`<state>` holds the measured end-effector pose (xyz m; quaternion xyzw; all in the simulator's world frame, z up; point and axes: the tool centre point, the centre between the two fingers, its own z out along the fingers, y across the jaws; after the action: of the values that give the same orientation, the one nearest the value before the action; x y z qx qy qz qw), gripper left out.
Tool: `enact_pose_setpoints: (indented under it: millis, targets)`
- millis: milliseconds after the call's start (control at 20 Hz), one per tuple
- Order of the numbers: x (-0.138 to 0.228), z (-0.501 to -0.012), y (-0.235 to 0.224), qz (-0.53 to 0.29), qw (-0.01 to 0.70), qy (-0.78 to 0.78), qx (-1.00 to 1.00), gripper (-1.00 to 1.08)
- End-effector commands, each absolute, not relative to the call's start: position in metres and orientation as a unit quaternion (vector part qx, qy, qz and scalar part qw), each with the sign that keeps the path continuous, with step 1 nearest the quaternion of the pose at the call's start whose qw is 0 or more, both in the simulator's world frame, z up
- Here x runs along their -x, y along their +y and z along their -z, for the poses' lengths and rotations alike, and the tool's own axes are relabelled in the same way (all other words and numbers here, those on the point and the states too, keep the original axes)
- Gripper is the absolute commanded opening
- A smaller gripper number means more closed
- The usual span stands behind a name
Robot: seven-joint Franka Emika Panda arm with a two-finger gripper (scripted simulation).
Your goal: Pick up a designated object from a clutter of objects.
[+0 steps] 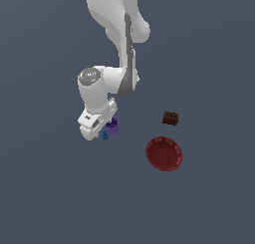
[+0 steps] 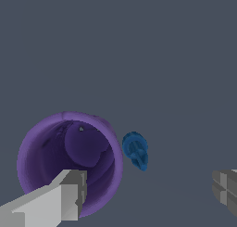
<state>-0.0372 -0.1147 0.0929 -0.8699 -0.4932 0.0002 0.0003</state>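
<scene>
Cup and blue piece are sitting together under the hand: the purple cup (image 2: 69,163) is standing mouth-up, the tiny blue piece (image 2: 136,150) just beside it. Your gripper (image 2: 148,196) is hanging with its fingers (image 2: 65,198) spread wide, one finger overlapping the cup's rim, the blue piece lying between them. I'm judging either could be the target. The red-brown block (image 1: 171,118) and red bowl (image 1: 164,153) are lying well apart, toward the exterior view's right.

The white arm (image 1: 117,34) reaches down with its wrist bent; the gripper (image 2: 148,196) points downward, fingers (image 2: 60,200) spread wide apart, with only one finger over the purple cup (image 2: 69,163).
</scene>
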Motion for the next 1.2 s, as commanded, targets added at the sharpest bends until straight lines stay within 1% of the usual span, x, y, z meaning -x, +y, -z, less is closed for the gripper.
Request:
enact_pose_setpoints:
  millis: [0, 200, 550, 850, 900, 1150]
  targets:
    - [0.037, -0.092, -0.115, 0.0, 0.0, -0.493, 0.87, 1.0]
    - [0.038, -0.082, -0.115, 0.0, 0.0, -0.494, 0.87, 1.0]
    - [0.038, -0.052, -0.115, 0.0, 0.0, -0.494, 0.869, 1.0]
    - [0.038, -0.042, -0.115, 0.0, 0.0, -0.495, 0.869, 1.0]
    - [0.038, -0.042, -0.115, 0.0, 0.0, -0.495, 0.869, -1.0]
    - [0.038, -0.042, -0.115, 0.0, 0.0, -0.495, 0.869, -1.0]
